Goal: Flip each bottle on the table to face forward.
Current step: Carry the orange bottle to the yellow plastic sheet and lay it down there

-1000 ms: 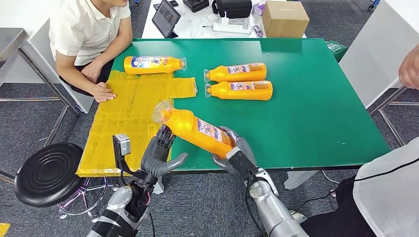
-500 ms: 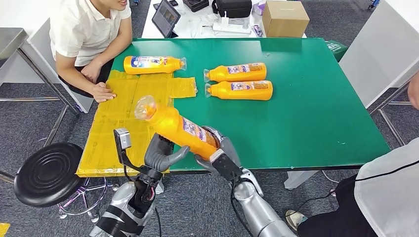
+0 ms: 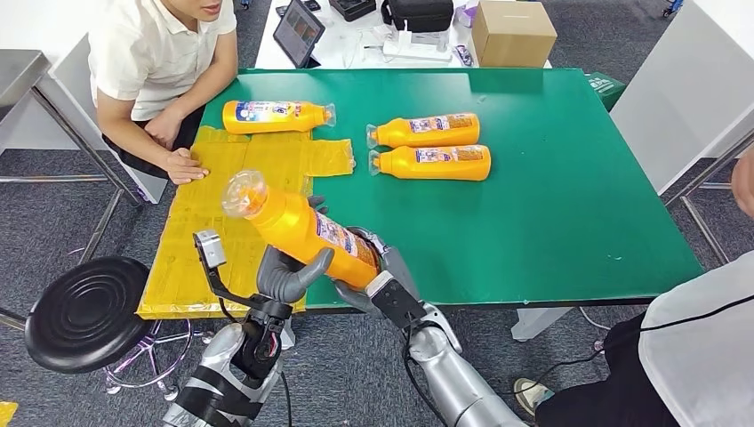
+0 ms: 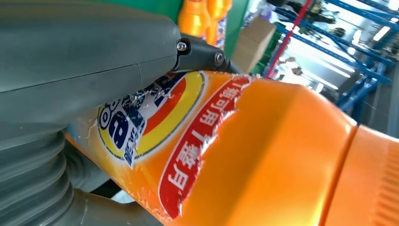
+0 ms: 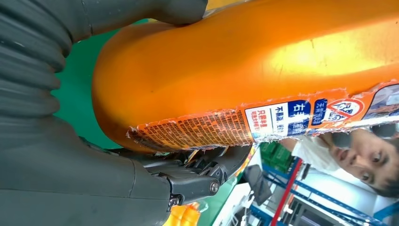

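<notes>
Bottle (image 3: 298, 227) tilted above the worktop's (image 3: 551, 222) near edge, cap up-left; my right hand (image 3: 378, 280) grips its base, my left hand's (image 3: 284, 271) fingers close around its middle. Three bottles (image 3: 431, 147) lie beyond.

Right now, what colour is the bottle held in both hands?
Orange, with a red, yellow and blue label; the held bottle shows best in the head view.

A green-topped rectangular table (image 3: 569, 178) carried a patch of yellow taped sheeting (image 3: 233, 191) at its left. Three orange plastic bottles (image 3: 434, 163) lay flat, one (image 3: 277, 116) beside the sheeting's far edge.
</notes>
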